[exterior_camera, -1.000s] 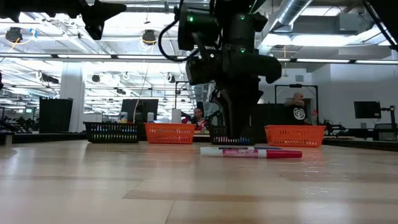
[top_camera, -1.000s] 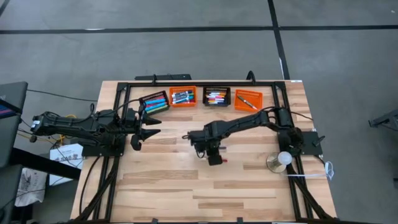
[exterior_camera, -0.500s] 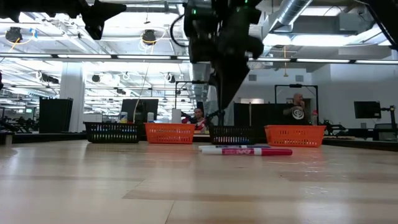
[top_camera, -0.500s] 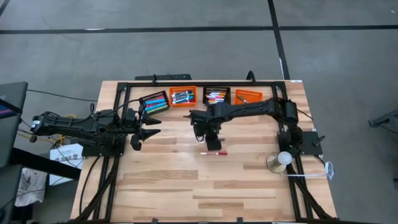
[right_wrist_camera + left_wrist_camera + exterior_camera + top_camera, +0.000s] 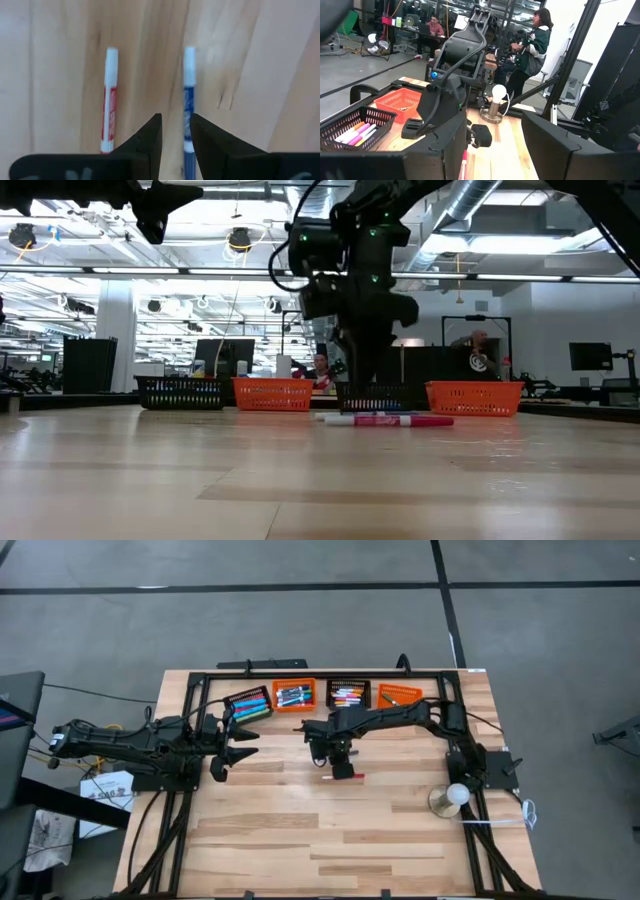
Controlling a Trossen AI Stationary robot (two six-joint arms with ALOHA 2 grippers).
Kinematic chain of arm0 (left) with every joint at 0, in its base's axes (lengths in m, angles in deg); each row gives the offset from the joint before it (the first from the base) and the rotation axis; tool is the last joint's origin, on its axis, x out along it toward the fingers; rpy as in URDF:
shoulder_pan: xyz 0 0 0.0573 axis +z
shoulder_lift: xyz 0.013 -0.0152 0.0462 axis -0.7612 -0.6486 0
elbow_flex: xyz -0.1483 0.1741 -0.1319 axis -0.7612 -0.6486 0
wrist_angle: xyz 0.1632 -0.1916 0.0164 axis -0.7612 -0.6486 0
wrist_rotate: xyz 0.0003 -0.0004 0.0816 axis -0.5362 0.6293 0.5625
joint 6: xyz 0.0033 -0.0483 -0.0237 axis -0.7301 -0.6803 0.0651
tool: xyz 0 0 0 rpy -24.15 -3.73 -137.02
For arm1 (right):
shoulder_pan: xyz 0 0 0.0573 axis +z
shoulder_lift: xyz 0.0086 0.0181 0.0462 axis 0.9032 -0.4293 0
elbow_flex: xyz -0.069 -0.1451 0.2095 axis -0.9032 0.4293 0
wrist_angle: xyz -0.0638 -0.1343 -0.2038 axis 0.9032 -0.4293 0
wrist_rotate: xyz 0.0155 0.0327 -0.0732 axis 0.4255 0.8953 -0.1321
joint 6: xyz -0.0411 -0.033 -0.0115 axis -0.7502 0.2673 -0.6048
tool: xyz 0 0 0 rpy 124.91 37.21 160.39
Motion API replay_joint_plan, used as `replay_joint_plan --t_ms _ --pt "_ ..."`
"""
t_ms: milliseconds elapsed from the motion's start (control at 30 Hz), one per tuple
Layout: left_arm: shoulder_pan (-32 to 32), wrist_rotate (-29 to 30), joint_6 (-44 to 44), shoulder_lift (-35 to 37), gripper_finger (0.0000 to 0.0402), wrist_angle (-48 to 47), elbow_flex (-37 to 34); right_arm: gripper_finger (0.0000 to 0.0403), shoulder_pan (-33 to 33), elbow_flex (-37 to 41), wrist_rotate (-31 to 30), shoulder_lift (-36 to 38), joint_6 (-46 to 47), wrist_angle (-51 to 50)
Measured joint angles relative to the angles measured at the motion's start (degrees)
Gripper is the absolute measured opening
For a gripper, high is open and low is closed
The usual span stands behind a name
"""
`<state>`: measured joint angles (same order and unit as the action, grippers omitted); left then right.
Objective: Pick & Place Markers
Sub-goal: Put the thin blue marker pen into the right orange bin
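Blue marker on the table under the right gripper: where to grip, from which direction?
Grip the blue marker mid-barrel, straight down from above. It lies flat on the table, apart from and parallel to the red marker, so the right gripper should close across its width.

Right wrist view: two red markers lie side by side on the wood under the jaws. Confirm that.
Not quite. Only one is red: the red marker lies beside a blue marker, side by side on the wooden table. The right wrist view shows it, below the right gripper.
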<state>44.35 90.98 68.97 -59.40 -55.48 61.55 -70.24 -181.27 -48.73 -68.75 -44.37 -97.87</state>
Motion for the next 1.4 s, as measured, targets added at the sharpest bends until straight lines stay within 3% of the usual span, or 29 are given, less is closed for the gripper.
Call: replay_joint_plan --t_ms 133,267,833,1167,1400 --pt "0.0 0.0 0.0 0.0 0.019 0.0 0.0 0.0091 -0.8 2.4 -0.8 0.0 -2.0 2.3" --pt "0.0 0.0 0.1 0.0 0.019 0.0 0.0 0.0091 -2.0 4.6 -5.4 -0.1 -2.2 6.0" --pt "0.0 0.0 0.1 0.0 0.019 0.0 0.0 0.0088 -6.7 11.5 -3.0 0.4 -4.9 13.2" --pt "0.0 0.0 -0.1 0.0 0.019 0.0 0.0 0.0017 -6.6 11.6 -3.3 0.3 -1.5 13.9" --pt "0.0 0.0 -0.1 0.0 0.019 0.0 0.0 0.004 -6.7 11.6 -3.6 0.2 2.4 14.1"
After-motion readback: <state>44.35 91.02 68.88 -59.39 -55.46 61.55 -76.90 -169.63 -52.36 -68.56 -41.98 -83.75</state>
